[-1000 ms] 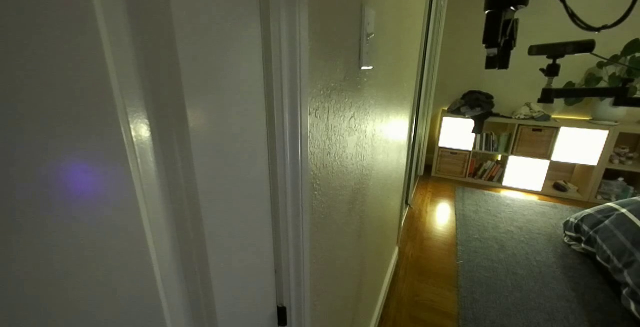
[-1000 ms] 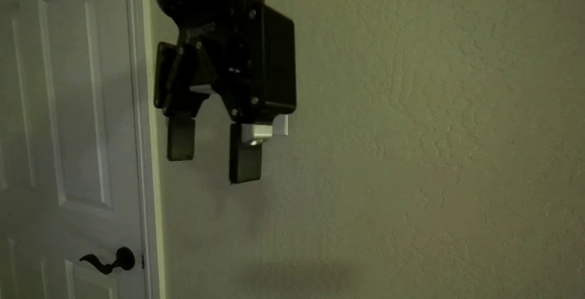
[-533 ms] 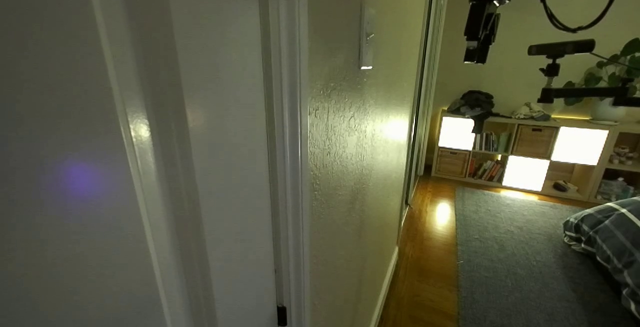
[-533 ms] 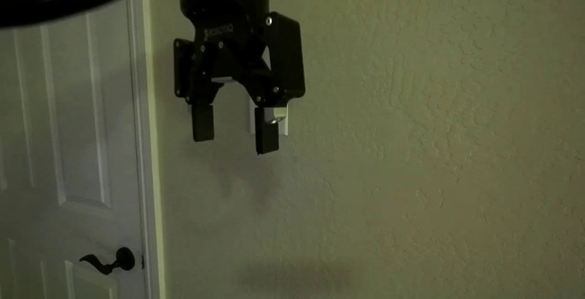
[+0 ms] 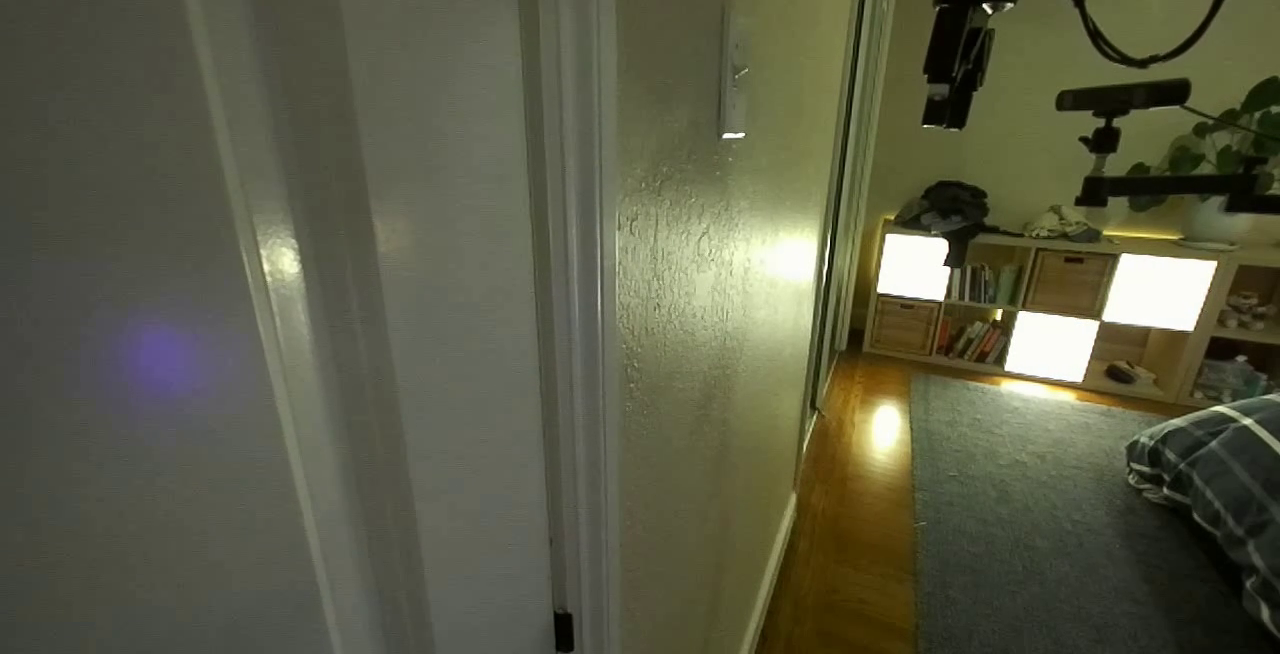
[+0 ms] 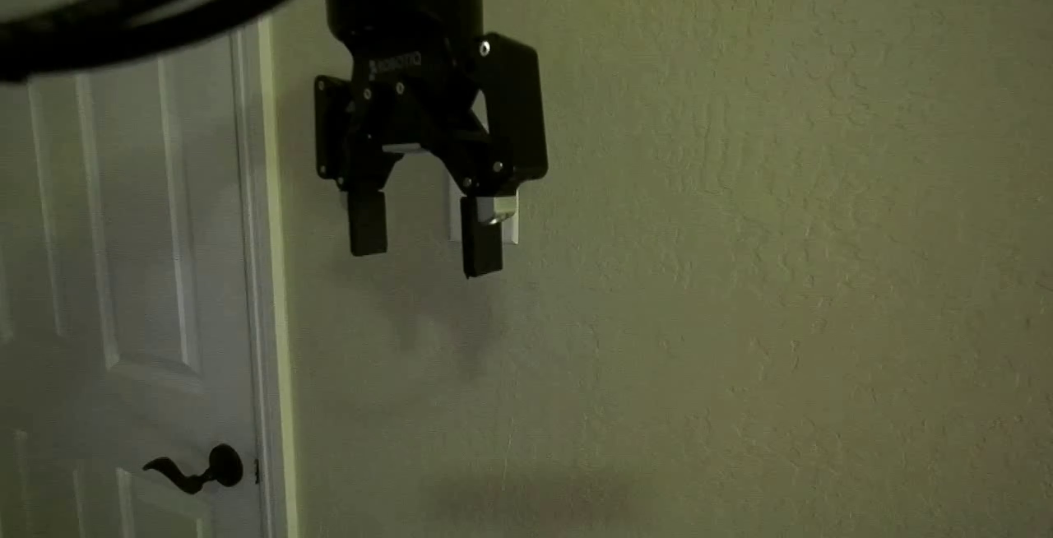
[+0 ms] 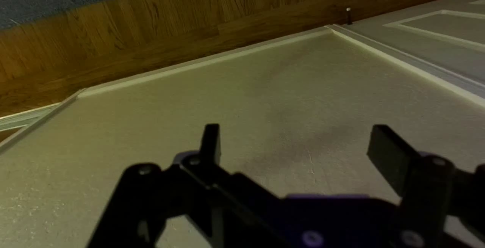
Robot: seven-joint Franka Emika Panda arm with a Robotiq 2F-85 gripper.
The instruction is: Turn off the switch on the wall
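Probable step: approach. The pincer (image 6: 425,263) stands wide, empty — well apart from the switch (image 5: 734,89) on the wall (image 5: 690,384). Next move should align pincer and switch — then push.

A small white switch (image 5: 733,94), upright, its little lever (image 5: 741,72) jutting out, sits on the bumpy, pale cream wall (image 5: 690,334).

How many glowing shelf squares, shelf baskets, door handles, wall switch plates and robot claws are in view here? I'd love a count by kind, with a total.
Glowing shelf squares: 3
Shelf baskets: 2
Door handle: 1
Wall switch plate: 1
Robot claw: 1
Total: 8
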